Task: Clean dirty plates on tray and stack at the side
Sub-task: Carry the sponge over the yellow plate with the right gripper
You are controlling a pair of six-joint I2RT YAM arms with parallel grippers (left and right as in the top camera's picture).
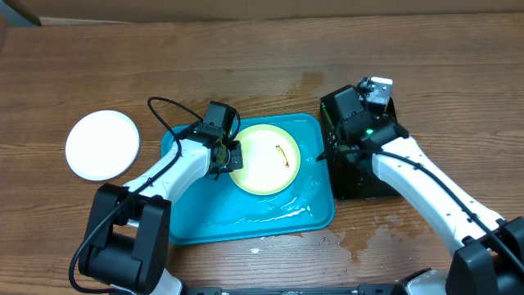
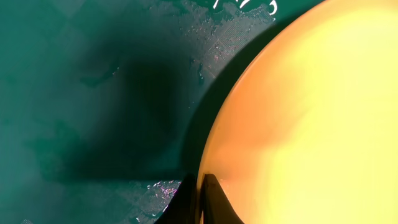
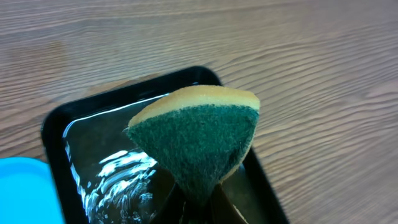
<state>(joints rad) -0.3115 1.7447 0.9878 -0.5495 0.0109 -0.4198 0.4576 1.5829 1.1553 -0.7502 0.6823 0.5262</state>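
Overhead: left gripper (image 1: 226, 154) sits at the left rim of the yellow-green plate (image 1: 262, 160), jaws clamped narrow on that edge. The plate lies inside the turquoise tray (image 1: 246, 217), toward its upper right part. It is pale, round and shallow, with a small brown smear (image 1: 284, 154) right of centre. A wet sheen covers the tray floor below the plate. One white plate (image 1: 102, 145) rests on the table (image 1: 246, 65) well to the left, apart from the tray, its face plain. The right gripper (image 1: 345, 135) hangs over the black tray (image 1: 360, 184), which stands just beside the turquoise tray's right rim; its fingertips are hidden under its own body here. Water spots mark the wood in front of the two trays. Left wrist: the plate (image 2: 311, 124) fills the right half, glowing yellow-orange in close light, its curved rim running up from the dark fingers (image 2: 214, 200) that pinch it at the bottom edge. The tray floor (image 2: 81, 81) is at left, wet, with beads of water and the plate's shadow across it. Right wrist: the sponge (image 3: 199, 140), green scouring face toward the camera with a yellow backing above, is squeezed between the fingers (image 3: 217, 208) at the bottom, so the right gripper is closed around it. Beneath it is the black tray (image 3: 56, 121), holding rippled water. A corner of the turquoise tray (image 3: 25, 190) shows at lower left, with wood grain all round.
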